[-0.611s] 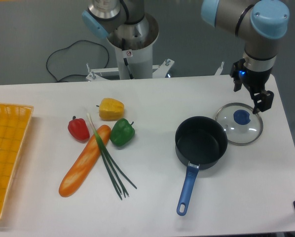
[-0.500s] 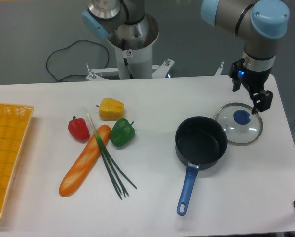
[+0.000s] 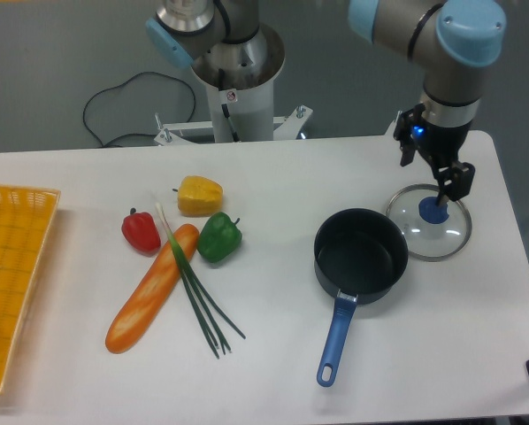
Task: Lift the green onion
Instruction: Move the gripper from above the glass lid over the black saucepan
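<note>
The green onion (image 3: 196, 284) lies on the white table, a slim bunch of dark green stalks with its pale end at the upper left, next to the baguette (image 3: 152, 288) and partly across it. My gripper (image 3: 443, 188) hangs far to the right, above the glass lid (image 3: 429, 221), well away from the onion. Its fingers (image 3: 460, 180) stand wide open and hold nothing.
A red pepper (image 3: 141, 230), a yellow pepper (image 3: 199, 195) and a green pepper (image 3: 219, 236) sit close around the onion's upper end. A black pot (image 3: 361, 256) with a blue handle stands centre right. A yellow basket (image 3: 8, 266) is at the left edge. The robot base (image 3: 238, 80) is behind.
The arm and gripper have shifted a little to the left, over the glass lid. The objects on the table have not moved.
</note>
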Motion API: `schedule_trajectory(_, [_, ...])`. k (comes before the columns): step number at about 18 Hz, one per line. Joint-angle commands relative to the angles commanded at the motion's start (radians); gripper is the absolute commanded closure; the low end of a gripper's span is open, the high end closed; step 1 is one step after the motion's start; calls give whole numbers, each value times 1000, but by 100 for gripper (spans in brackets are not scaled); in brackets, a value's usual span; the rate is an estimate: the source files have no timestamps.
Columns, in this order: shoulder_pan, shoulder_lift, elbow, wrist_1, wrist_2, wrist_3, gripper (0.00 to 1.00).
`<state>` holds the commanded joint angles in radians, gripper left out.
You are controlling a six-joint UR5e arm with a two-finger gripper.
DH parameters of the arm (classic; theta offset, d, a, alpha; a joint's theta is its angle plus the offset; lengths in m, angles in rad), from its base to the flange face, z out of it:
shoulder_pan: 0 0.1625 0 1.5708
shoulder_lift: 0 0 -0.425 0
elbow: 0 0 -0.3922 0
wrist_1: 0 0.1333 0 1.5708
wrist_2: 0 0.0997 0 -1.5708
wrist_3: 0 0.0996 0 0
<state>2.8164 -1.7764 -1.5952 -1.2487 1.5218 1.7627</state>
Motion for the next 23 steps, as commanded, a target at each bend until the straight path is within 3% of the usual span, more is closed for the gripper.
schedule_trajectory(7, [-34, 23, -55, 2, -51, -176, 0])
schedule_trajectory(12, [-67, 25, -63, 0, -127, -405, 0])
schedule_trajectory(19, [-149, -9, -49, 26, -126, -719, 0])
schedule_trajectory(23, [-167, -12, -48, 34, -176, -738, 0])
